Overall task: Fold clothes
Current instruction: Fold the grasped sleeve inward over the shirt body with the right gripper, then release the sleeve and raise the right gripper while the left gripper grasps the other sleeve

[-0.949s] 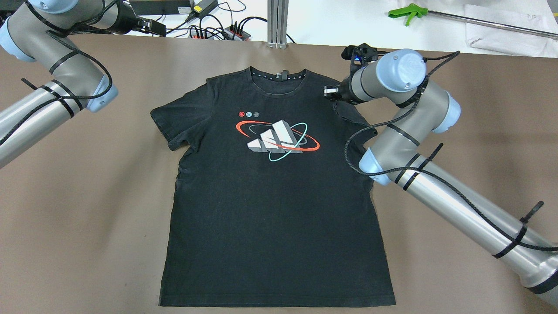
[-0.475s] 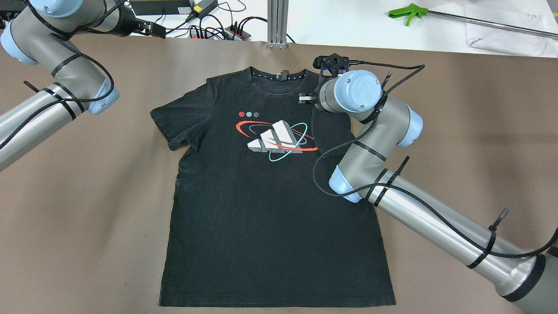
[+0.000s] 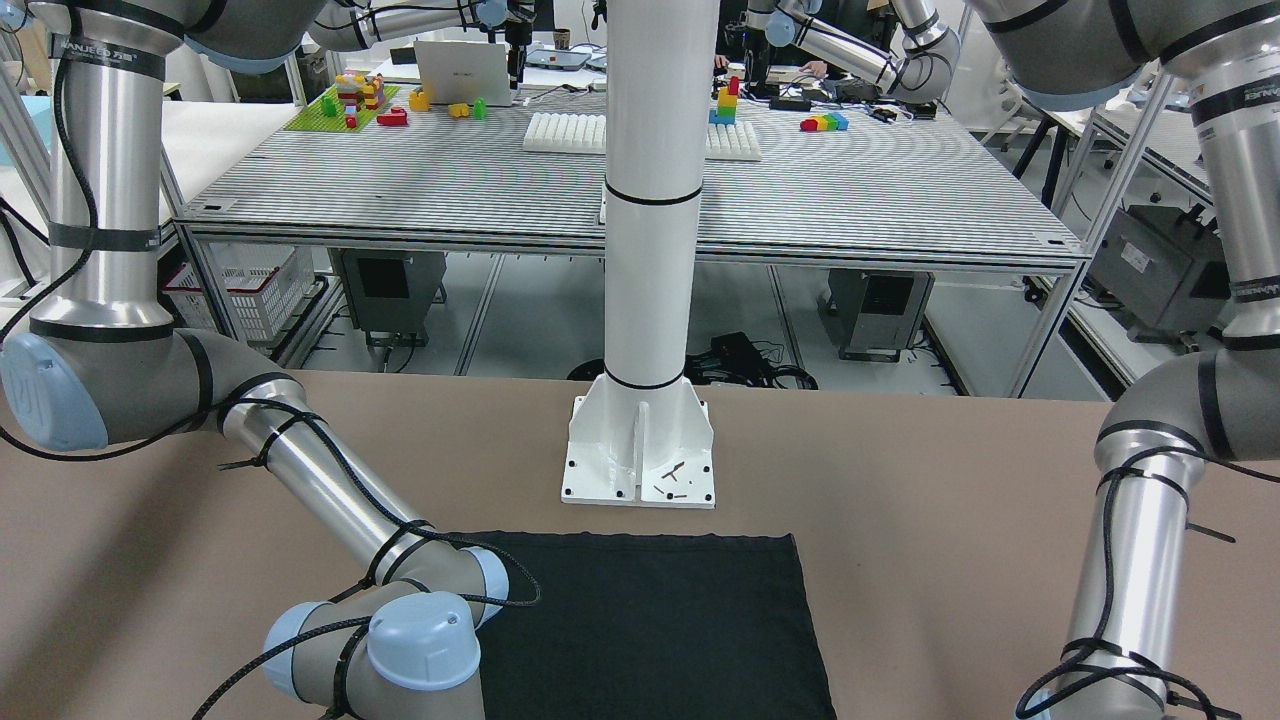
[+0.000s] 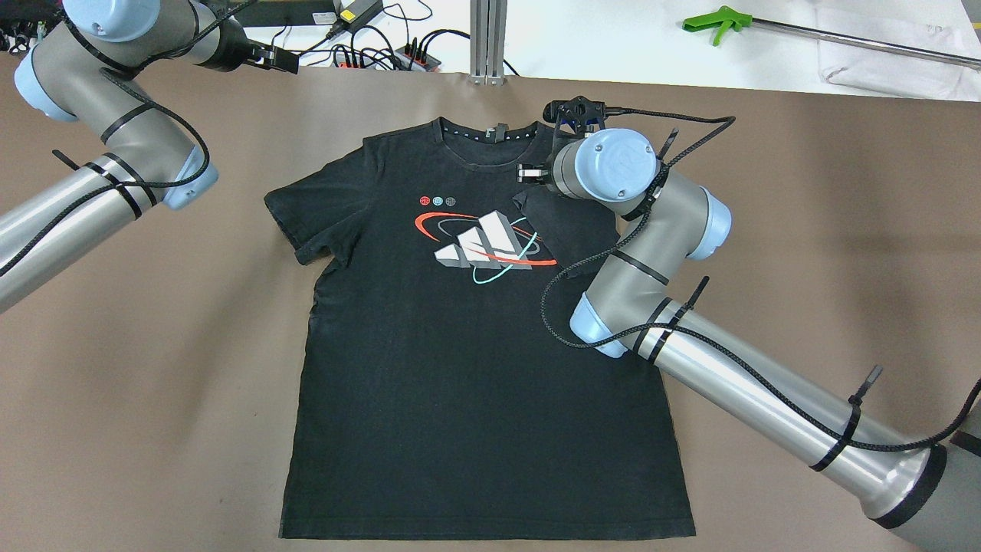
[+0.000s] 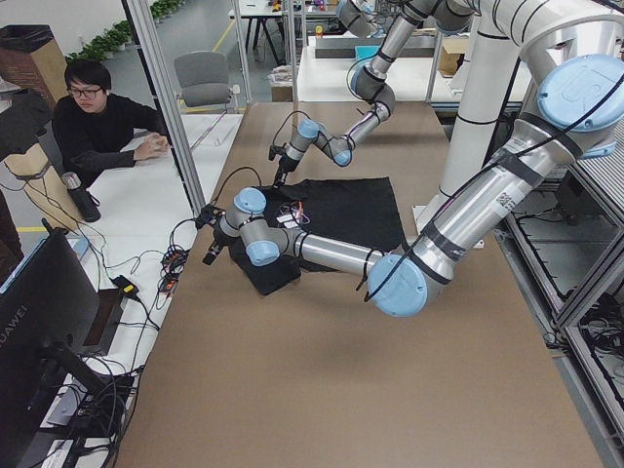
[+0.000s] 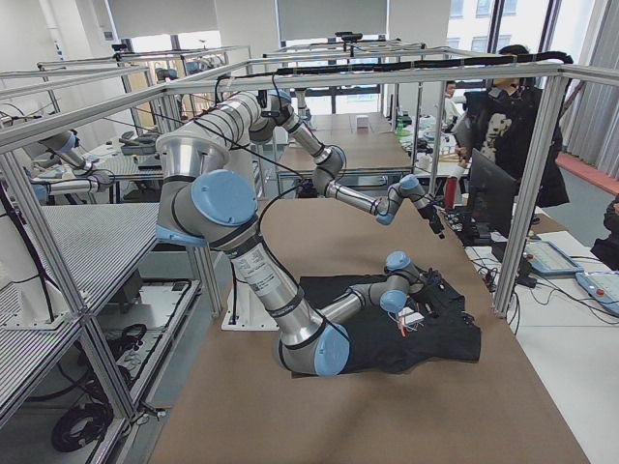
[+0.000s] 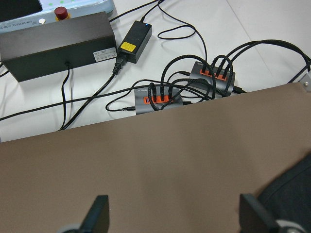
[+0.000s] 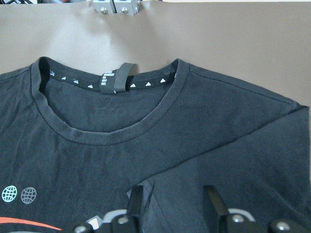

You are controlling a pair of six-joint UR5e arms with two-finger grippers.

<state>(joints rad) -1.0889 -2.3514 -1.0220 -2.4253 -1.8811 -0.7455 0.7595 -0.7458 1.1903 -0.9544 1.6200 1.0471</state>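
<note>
The clothes are one black T-shirt (image 4: 475, 368) with a red, white and teal chest print, lying flat and face up on the brown table, collar (image 8: 112, 133) at the far side. Its view-right sleeve (image 4: 571, 226) is folded inward over the chest, and the sleeve tip reaches the print. My right gripper (image 4: 527, 174) hovers just above that tip. In the right wrist view its fingers (image 8: 135, 200) stand apart, open, over the folded sleeve (image 8: 243, 165). My left gripper (image 4: 290, 61) hangs open over bare table near the far-left edge, away from the shirt.
Power strips with cables (image 7: 187, 87) and a black box lie on the white surface beyond the table's far edge. An aluminium post (image 4: 488, 38) stands behind the collar. A green-handled tool (image 4: 716, 23) lies at the far right. A white pillar base (image 3: 640, 450) stands near the shirt's hem. A person (image 5: 97, 127) sits at a side desk.
My right gripper moved left from the shirt's shoulder over the chest, carrying the sleeve, which now lies folded inward. My left arm shifted slightly right along the far edge.
</note>
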